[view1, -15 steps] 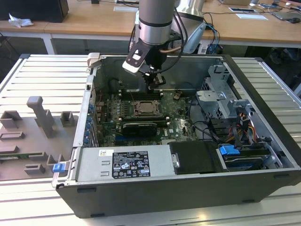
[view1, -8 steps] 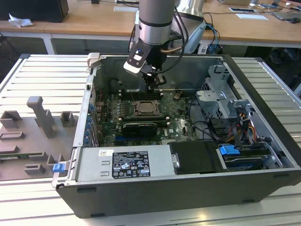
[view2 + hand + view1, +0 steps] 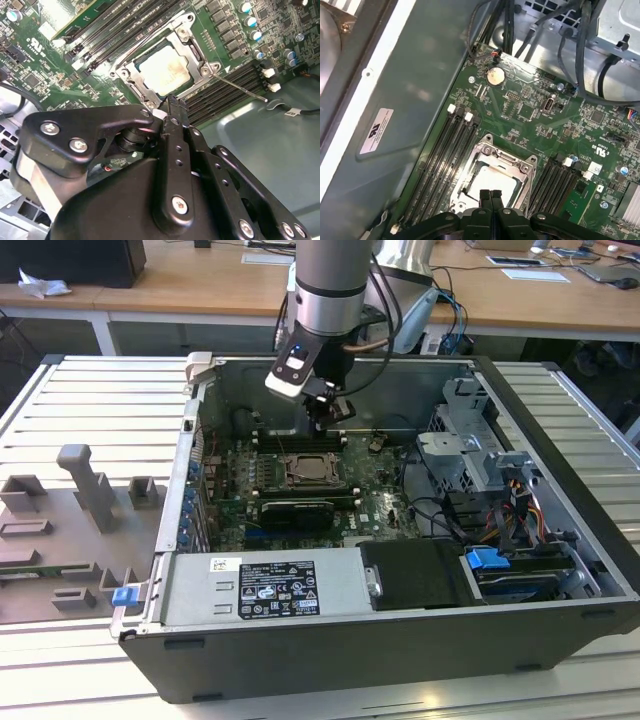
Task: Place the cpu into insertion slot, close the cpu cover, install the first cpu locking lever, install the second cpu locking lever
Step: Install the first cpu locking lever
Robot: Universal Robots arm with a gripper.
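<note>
one step looked done for sure: the cpu (image 3: 164,70) sat flat inside the insertion slot (image 3: 318,472), and the cpu cover (image 3: 512,162) seemed folded down around it. one thin locking lever (image 3: 239,86) stuck out loose beside the slot, so i'd guess both levers were left to do. the gripper (image 3: 490,195) hovered right at the slot's edge, fingers pressed together, nothing between them. labels: a big label (image 3: 275,589) on the power supply near the slot and a white sticker (image 3: 376,131) on the case wall. couldn't make out the print on either.
</note>
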